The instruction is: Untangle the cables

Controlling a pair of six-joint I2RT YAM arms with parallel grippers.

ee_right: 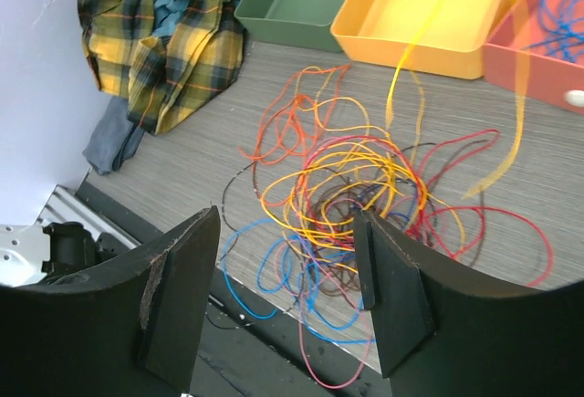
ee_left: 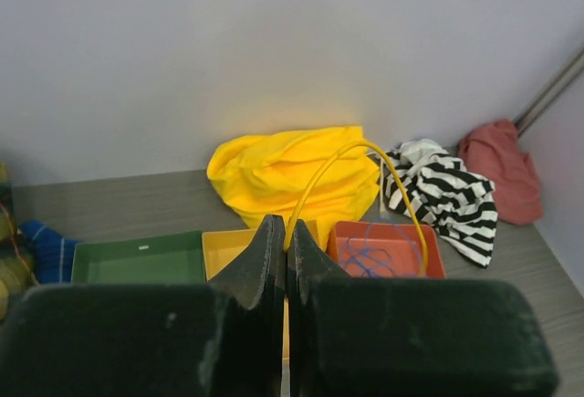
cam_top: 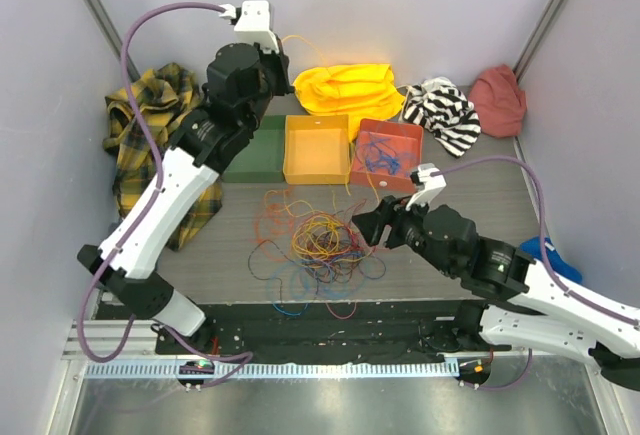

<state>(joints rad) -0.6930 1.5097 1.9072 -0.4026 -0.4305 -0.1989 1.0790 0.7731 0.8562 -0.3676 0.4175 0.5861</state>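
The cables (cam_top: 315, 240) lie in a loose tangle of orange, yellow, red, blue and dark loops near the table's front edge; the right wrist view shows the same cables (ee_right: 365, 187). My left gripper (cam_top: 274, 47) is raised high at the back, shut on one yellow cable (ee_left: 365, 146) that arcs up and drops toward the red tray (ee_left: 347, 237). In its own view the left gripper (ee_left: 286, 231) pinches that strand at the tips. My right gripper (cam_top: 362, 230) hovers just right of the tangle. Seen from its wrist, the right gripper (ee_right: 287, 269) is open and holds nothing.
Green (cam_top: 258, 150), yellow (cam_top: 317, 148) and red (cam_top: 387, 153) trays stand in a row behind the tangle; the red one holds blue cables (cam_top: 380, 160). A plaid shirt (cam_top: 150, 125) lies left. Yellow (cam_top: 345, 85), striped (cam_top: 443, 110) and pink (cam_top: 498, 98) cloths lie along the back.
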